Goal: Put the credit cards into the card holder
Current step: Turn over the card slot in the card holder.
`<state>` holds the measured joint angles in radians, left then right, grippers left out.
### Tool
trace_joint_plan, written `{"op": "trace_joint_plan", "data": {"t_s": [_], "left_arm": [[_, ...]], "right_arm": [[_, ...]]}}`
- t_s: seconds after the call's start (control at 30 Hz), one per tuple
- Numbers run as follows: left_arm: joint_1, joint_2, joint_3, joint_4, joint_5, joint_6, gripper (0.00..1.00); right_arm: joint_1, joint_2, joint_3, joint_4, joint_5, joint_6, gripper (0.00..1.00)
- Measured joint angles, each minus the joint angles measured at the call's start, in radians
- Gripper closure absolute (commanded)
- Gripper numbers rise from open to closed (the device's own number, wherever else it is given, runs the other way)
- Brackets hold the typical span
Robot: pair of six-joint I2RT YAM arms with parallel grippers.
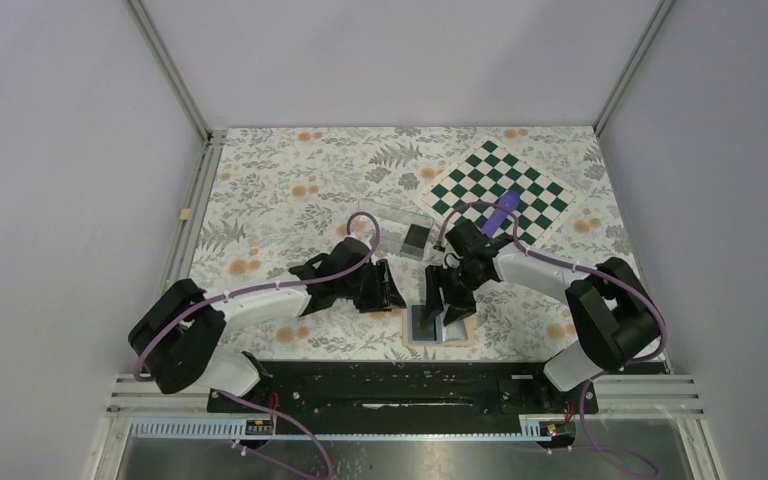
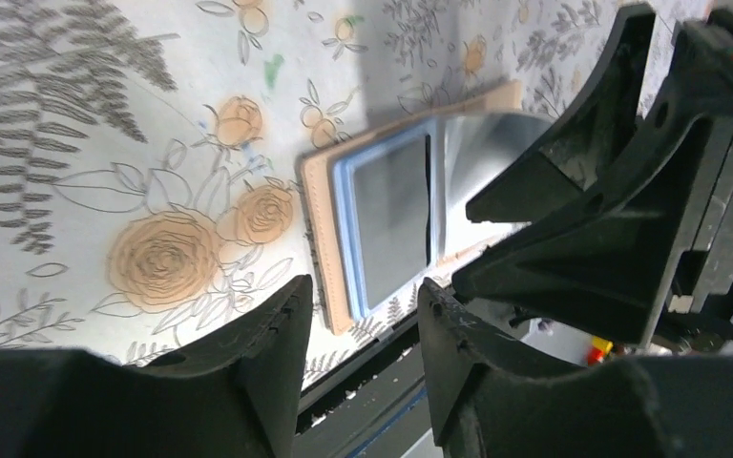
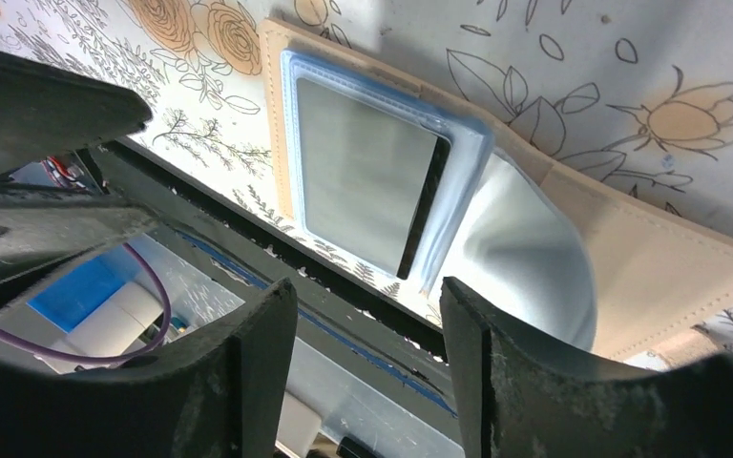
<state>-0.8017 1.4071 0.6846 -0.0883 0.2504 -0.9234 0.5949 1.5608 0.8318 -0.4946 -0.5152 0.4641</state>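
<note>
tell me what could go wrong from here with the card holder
1. The card holder lies open at the near edge of the table; a nudge could slide it onto the rail.
2. One pocket bulges up, so a finger could snag it or flip the holder.
3. The left gripper and right gripper hang open, crowded over it, and could collide.

The right gripper (image 2: 466, 243) hides part of the card holder (image 2: 317, 229).
</note>
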Motion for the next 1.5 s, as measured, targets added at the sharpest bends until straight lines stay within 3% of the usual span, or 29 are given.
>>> {"op": "trace_joint_plan", "data": {"t_s": [0.33,0.57,1.2,1.5], "left_arm": [[-0.027,0.071,-0.070,0.265,0.109,-0.105,0.57],[-0.032,0.155,-0.072,0.327,0.132,-0.136,0.57],[-0.037,0.251,-0.072,0.410,0.159,-0.159,0.70],[-0.039,0.249,-0.072,0.416,0.157,-0.177,0.66]], "right_arm": [[0.000,0.000,-0.011,-0.019,0.042,-0.023,0.67],[0.000,0.056,-0.016,-0.016,0.055,-0.023,0.78],[0.000,0.091,-0.018,-0.016,0.058,-0.023,0.85],[0.000,0.092,-0.018,-0.016,0.058,-0.023,0.86]]}}
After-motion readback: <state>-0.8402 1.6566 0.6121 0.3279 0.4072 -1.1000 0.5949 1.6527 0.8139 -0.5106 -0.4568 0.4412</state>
